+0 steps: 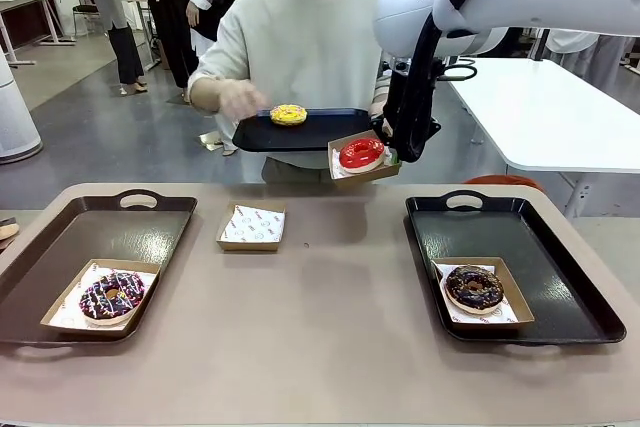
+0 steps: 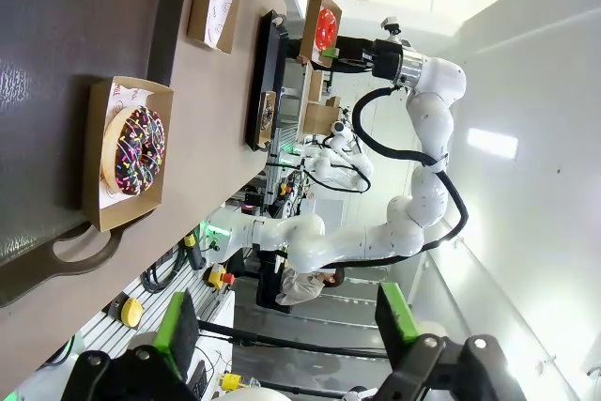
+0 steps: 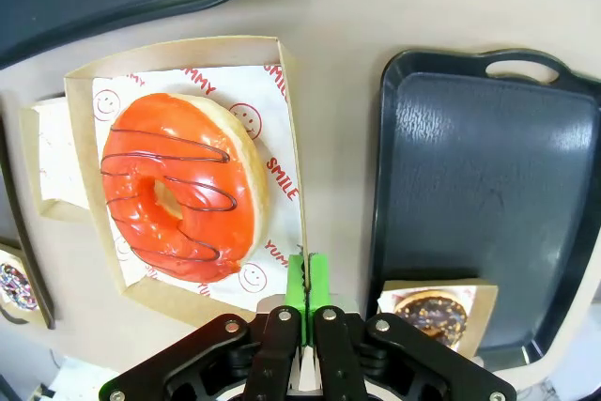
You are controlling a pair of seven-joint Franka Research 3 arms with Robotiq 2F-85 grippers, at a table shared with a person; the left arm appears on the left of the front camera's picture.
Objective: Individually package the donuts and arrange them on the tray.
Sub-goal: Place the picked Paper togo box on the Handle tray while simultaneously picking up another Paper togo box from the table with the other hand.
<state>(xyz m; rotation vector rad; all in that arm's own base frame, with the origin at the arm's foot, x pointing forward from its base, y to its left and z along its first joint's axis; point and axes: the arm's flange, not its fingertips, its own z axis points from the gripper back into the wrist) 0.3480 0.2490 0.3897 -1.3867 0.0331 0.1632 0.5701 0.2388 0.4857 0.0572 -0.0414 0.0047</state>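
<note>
- R jaws: pinched tight on the side wall of a cardboard box (image 3: 188, 300). Green pads (image 3: 317, 279) pressed together w/ the box edge btwn them.
- That box is up in the air, off the bench (image 1: 330, 347), over the far edge and right in front of the person.
- Red donut (image 3: 178, 185) lies flat inside it on printed paper. Glossy icing w/ thin dark squiggles.
- Just beside the box, on its left in the front cam, the person holds a black tray (image 1: 310, 135). Yellow donut (image 1: 288, 114) sits straight on it, and one hand (image 1: 240, 99) is at the tray's left end.
- L jaws: wide open, their green pads (image 2: 178, 331) well apart. The wrist cam looks out across the left tray (image 1: 110, 232).
- On that tray, near corner: drizzle donut (image 1: 111, 296), dark w/ pink-white lines, in a box of its own.
- Right tray (image 1: 500, 222): choc sprinkle donut (image 1: 473, 288), also boxed, at the near side.
- Btwn the 2 trays, on the bare bench: spare box (image 1: 252, 226) w/ just printed paper in it.
</note>
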